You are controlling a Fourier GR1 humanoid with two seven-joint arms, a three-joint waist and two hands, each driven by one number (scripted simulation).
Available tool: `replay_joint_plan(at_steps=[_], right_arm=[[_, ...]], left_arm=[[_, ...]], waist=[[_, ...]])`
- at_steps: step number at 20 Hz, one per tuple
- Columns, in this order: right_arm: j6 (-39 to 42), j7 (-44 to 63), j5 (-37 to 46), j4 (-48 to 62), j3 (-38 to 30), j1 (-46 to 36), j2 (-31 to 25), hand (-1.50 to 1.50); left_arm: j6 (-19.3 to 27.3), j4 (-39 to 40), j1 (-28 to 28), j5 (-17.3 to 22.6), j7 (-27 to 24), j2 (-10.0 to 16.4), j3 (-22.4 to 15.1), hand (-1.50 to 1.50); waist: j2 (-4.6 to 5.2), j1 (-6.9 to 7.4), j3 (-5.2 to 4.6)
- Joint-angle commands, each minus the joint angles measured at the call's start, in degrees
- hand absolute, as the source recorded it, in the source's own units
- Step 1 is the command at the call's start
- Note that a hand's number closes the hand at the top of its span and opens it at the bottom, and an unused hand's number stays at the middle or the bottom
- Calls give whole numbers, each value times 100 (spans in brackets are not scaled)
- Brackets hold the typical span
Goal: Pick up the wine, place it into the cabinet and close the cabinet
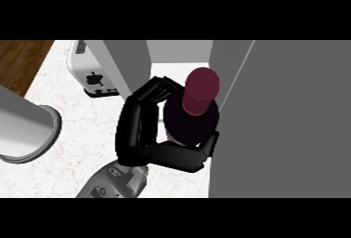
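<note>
Looking down from the head view, the left hand (137, 153) comes up from the lower edge on its grey forearm (113, 182) and is wrapped round the wine bottle (195, 123). The fingers (154, 90) curl over the far side of the dark glass, and the thumb (186, 158) hooks round the near side, so the bottle sits right in the grasp. Its dark red cap (201, 90) pokes out above the fingers, leaning a little toward the top of the view.

The bottle is hard up against the left edge of the cabinet (288, 116), whose broad grey panel fills the right side. A narrower grey panel (126, 58) stands to the left, and the bottle is in the pale gap between the two; whether it is already inside I cannot tell.

Behind the hand, a white toaster (94, 76) stands on the marbled counter (75, 102). A big grey cylinder (21, 130) juts in at the left edge, and wooden flooring (21, 60) shows in the top left corner. The right hand shows nowhere.
</note>
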Motion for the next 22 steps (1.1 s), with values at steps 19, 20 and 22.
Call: replay_joint_plan(at_steps=[19, 20, 22], right_arm=[[129, 258, -910, -627, -699, 145, -253, -150], [-183, 339, -112, -714, 44, -30, 86, -150], [128, 328, -754, -622, -543, 13, -265, -150]], left_arm=[[728, 1656, -535, 1349, -1656, -1, -33, 150], [749, 1834, -510, 1367, -1819, -1, -159, 150], [330, 2069, -283, 1313, -1995, -1, -8, 150]], waist=[[14, -35, -1], [15, -14, -5], [14, -12, -2]])
